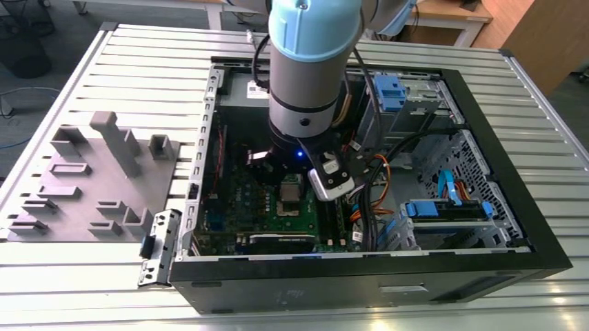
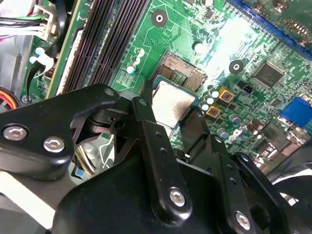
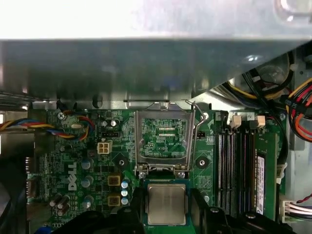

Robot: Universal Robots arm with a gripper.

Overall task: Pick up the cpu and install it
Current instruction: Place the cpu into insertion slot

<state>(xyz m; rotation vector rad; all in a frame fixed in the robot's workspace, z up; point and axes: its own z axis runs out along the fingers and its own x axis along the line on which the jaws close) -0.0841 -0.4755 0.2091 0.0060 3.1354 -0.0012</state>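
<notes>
Starting off at the exterior view's left: the grey tray (image 1: pixel 92 179) sits on the tabletop (image 1: pixel 92 283), well away from the gripper and outside the case (image 1: pixel 368 283). The arm is reaching down into the case, over the motherboard.

In the second wrist view the gripper (image 2: pixel 169 111) is closed narrow on the cpu (image 2: pixel 174 102), one finger on each of two opposite edges, metal top facing up. The chip hangs just over the open socket (image 2: pixel 185 73), whose pins peek out just past the fingertips. I can't tell if it's touching the socket yet or a hair above it. The frame (image 3: pixel 163 139) is flipped up, standing just beyond the cpu. The RAM slots (image 3: pixel 234 165) run alongside the gripper, near it, and cables (image 3: pixel 297 107) bunch up further out on that side.

What worries me is those pins. If the chip goes in tilted or a bit off-square, the pins bend and the board's toast. The grip is only on thin edges, so a slip could drop it crooked. The frame flopping down onto the fingers would be nasty too.
</notes>
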